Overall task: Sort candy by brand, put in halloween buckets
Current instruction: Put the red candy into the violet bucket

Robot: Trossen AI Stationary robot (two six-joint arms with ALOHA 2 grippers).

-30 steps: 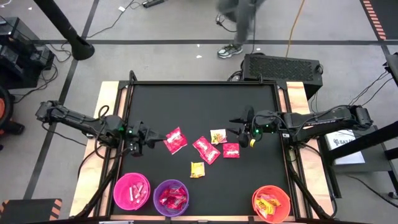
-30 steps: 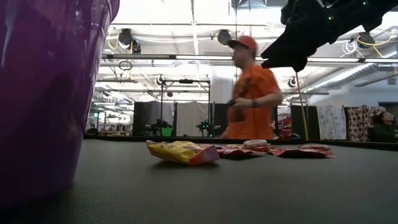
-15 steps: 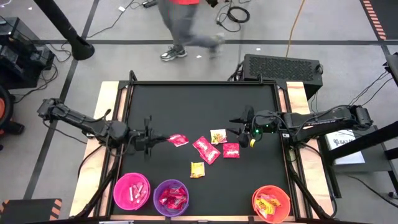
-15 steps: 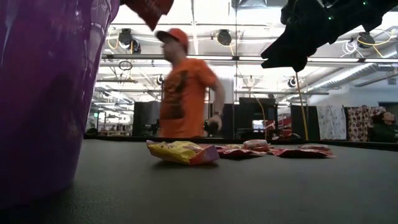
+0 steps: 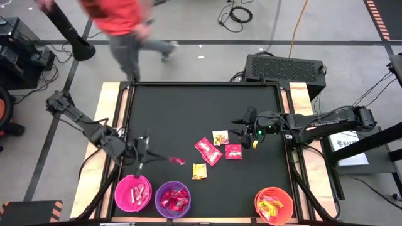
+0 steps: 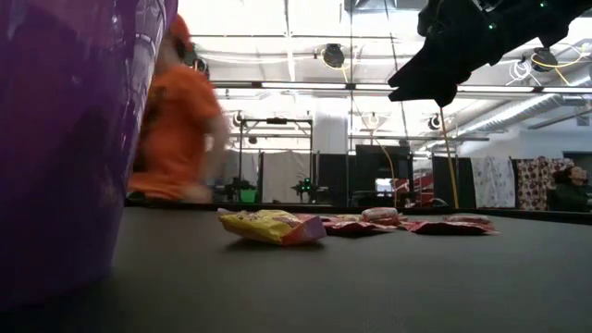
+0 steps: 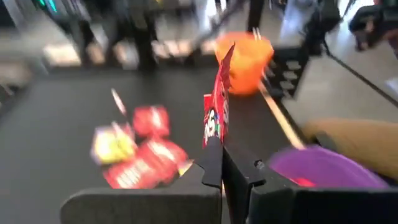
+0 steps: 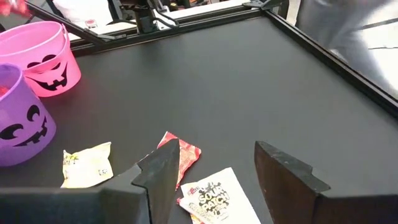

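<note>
My left gripper (image 5: 168,159) hangs over the table's near left part, just beyond the purple bucket (image 5: 173,199), shut on a red candy packet (image 7: 216,115). The pink bucket (image 5: 132,193) and the orange bucket (image 5: 274,205) stand with the purple one along the near edge, each holding candy. A red packet (image 5: 208,151), a pale one (image 5: 220,137), a smaller red one (image 5: 233,151) and a yellow one (image 5: 199,171) lie flat mid-table. My right gripper (image 8: 217,180) hovers open above the pale packet (image 8: 214,196), touching nothing. My left gripper pinches one end of the red packet (image 7: 214,144) between its two fingers (image 7: 212,163). The fingers reach in roughly level from the table's left side. The packet sticks out beyond the fingertips, turned on edge and lifted clear of the table.
The black mat is framed by a raised rail (image 5: 286,125). A person in an orange shirt (image 5: 116,16) walks past beyond the far left corner. The purple bucket's wall (image 6: 55,139) fills the left of the low view, with the yellow packet (image 6: 270,226) nearest.
My left gripper has carried the red packet toward the table's near edge and the purple bucket. It has rolled about its own axis, so the packet has gone from lying flat to standing on edge. The person has walked leftward behind the table.
</note>
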